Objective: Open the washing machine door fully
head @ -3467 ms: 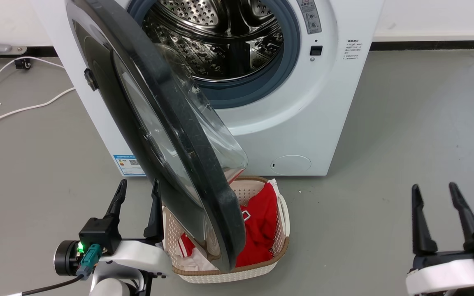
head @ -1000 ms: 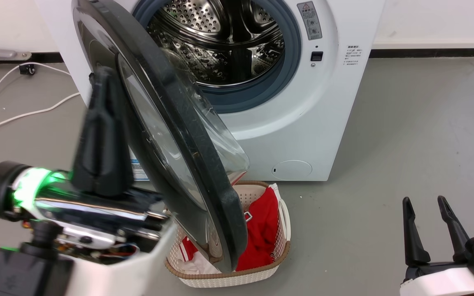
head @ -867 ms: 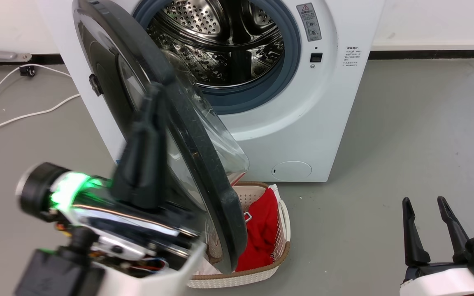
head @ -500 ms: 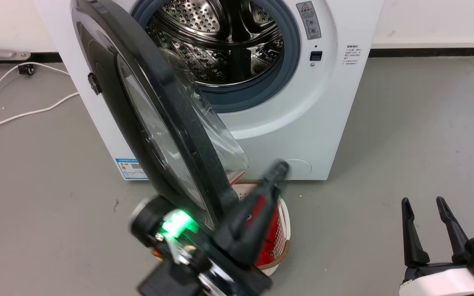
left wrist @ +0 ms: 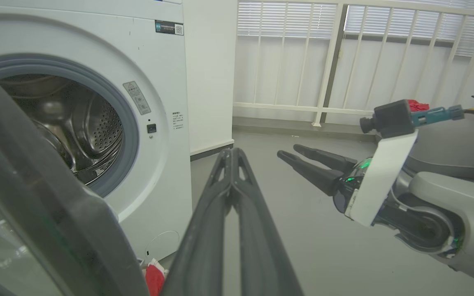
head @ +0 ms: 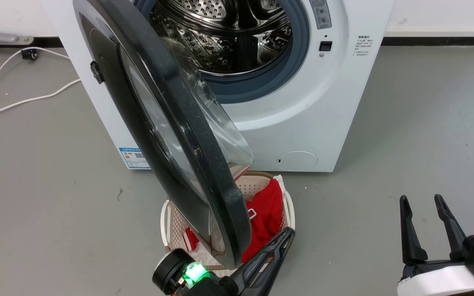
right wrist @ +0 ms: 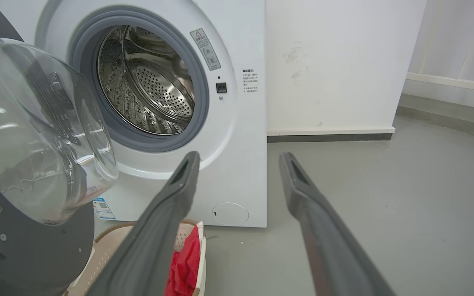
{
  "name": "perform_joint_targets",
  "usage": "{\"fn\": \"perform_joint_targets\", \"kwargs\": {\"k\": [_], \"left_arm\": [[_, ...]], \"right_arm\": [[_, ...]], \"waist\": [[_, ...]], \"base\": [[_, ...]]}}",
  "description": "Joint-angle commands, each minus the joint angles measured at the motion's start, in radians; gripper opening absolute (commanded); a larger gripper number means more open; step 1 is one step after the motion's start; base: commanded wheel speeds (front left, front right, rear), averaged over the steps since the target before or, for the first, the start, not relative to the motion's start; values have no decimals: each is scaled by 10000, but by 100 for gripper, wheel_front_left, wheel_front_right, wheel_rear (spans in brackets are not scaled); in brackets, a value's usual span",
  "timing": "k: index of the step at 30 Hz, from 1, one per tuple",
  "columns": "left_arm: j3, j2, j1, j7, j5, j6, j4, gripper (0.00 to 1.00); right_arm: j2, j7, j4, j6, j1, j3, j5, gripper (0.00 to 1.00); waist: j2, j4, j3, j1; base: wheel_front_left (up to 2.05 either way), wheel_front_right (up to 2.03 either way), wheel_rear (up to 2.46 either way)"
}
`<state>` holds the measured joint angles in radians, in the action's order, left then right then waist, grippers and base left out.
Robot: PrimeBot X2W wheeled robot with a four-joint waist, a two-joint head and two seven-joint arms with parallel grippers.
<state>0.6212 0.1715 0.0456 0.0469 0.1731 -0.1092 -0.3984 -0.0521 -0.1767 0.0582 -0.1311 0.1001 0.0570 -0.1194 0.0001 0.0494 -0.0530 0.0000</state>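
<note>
Pressed together and holding nothing, the left fingers [head: 274,250] now point up from the bottom of the head view on the drum side of the washing machine door [head: 187,123], just beside its lower rim. Seconds ago they were spread on the door's outer side, then rose and swept across its free edge. Whether they touch the rim cannot be told.

The right fingers [head: 408,234] sit spread and empty at the lower right, well apart from the door, where they were before. Under the door's lowest edge a white basket [head: 163,213] of red clothing [head: 268,205] stands on the grey floor [head: 385,144].

The door itself has not swung. It stands about half open, hinged at the machine's left, its edge turned toward the robot and its glass bowl facing the opening, at much the same angle as moments ago. Behind it the white washing machine [head: 311,119] shows its steel drum [head: 228,37], and a white cable [head: 27,98] trails across the floor at far left.

The crossing matters: from the inner side, closed fingers look placed to push the door outward to the robot's left, the way it must travel to open fully. That push appears not yet begun, and the basket sits close below the sweep.
</note>
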Motion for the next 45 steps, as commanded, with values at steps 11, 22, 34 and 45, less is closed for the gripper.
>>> {"fn": "perform_joint_targets", "kwargs": {"k": [11,22,34,45], "left_arm": [[-607,-413,-512,647,154,533,1793,0],[-999,-624,-1301,1052,309,783,3084,0],[-1411,-512,-1073,1133,451,1296,3442,0],[-1698,-198,-58,907,503,1972,2691,0]], "right_arm": [[34,-65,-147,6,-293,-116,-34,100],[34,-36,-276,6,-374,-162,-106,100],[34,-102,-432,6,-377,-174,-190,100],[34,-138,-515,5,-280,-107,-166,100]], "waist": [[-1,-95,-180,0],[-1,-346,-213,0],[-1,-280,-169,0],[-1,142,-76,0]], "base": [[0,0,0],[0,0,0],[0,0,0],[0,0,0]]}}
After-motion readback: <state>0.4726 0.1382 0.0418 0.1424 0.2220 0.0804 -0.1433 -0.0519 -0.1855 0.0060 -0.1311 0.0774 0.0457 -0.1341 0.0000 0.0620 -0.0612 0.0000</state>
